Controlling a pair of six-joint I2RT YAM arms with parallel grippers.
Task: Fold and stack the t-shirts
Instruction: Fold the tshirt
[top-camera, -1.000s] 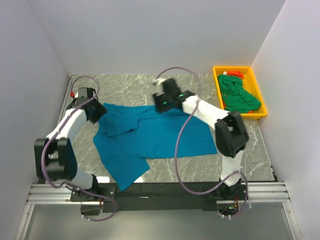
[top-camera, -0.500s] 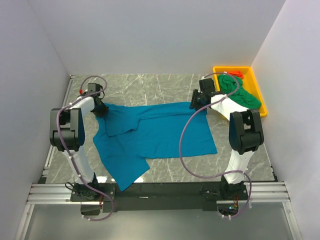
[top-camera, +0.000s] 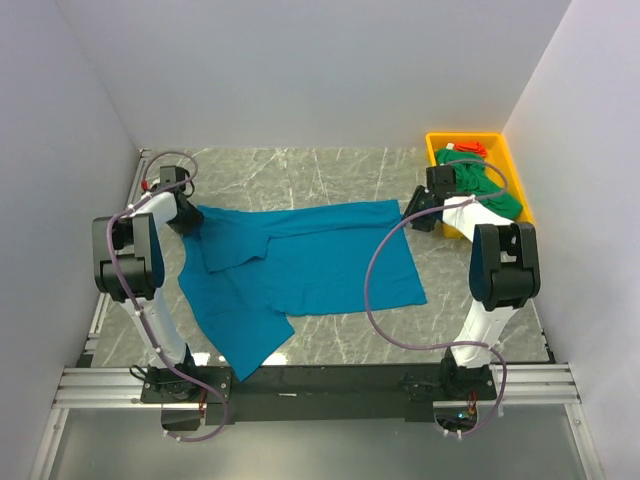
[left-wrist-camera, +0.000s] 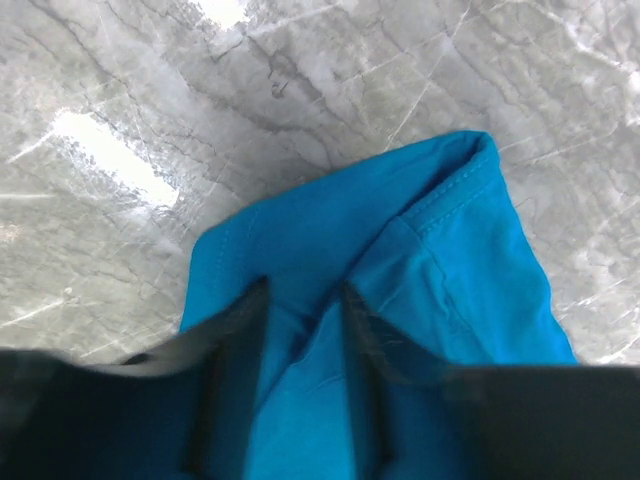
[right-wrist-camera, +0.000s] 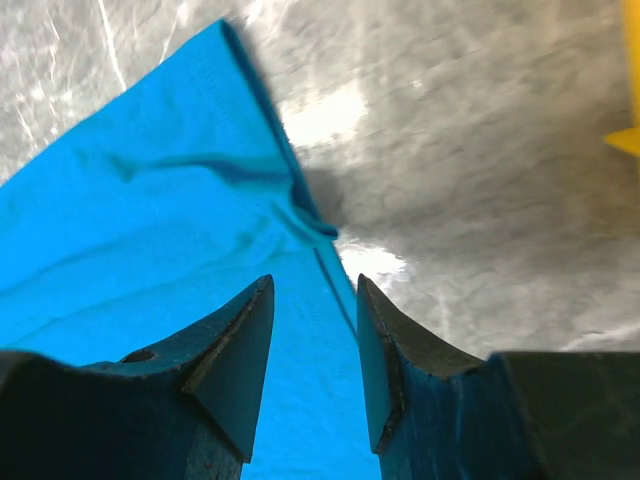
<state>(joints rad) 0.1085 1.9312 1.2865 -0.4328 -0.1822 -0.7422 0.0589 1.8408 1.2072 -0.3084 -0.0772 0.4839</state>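
- The spread t-shirt (top-camera: 300, 270) lies on the counter (top-camera: 330, 170), between the two arms.
- The left end effector (top-camera: 187, 217) sits at its far left corner, the right end effector (top-camera: 413, 210) at its far right corner.
- The bin (top-camera: 437, 141) stands at the counter's far right, with a second t-shirt (top-camera: 492, 197) in it.

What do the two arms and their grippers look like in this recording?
The left arm and right arm alternate slim white links with bulky black joint housings. A purple cable loops loosely along each arm. The left gripper and right gripper each have two dark, wedge-shaped fingers. No markings are readable.
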